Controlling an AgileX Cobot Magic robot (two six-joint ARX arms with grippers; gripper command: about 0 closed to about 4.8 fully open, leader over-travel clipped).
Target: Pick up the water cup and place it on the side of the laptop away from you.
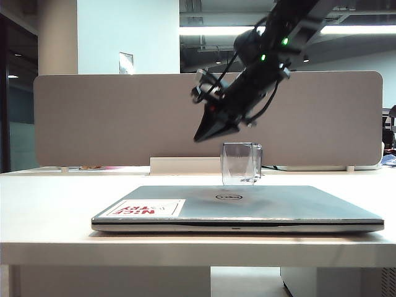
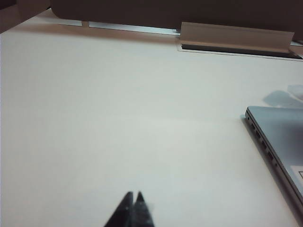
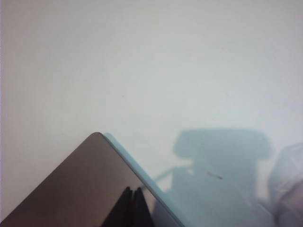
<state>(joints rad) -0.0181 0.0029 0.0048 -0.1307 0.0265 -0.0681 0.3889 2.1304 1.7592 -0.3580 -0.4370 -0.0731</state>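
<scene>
The water cup (image 1: 240, 164), a clear glass mug, stands upright on the table just beyond the far edge of the closed silver laptop (image 1: 278, 204). My right gripper (image 1: 199, 137) hangs in the air above the cup and to its left, apart from it, shut and holding nothing. In the right wrist view its tips (image 3: 132, 190) sit over a corner of the laptop (image 3: 75, 189), and the cup (image 3: 289, 184) is a blur at the frame's edge. My left gripper (image 2: 134, 194) is shut and empty over bare table, with the laptop's side (image 2: 277, 137) well off to one side.
A grey partition panel (image 1: 111, 117) runs along the back of the table, with a white cable box (image 1: 184, 165) at its foot. That cable box (image 2: 235, 35) also shows in the left wrist view. The table's front edge (image 1: 198, 247) lies just before the laptop.
</scene>
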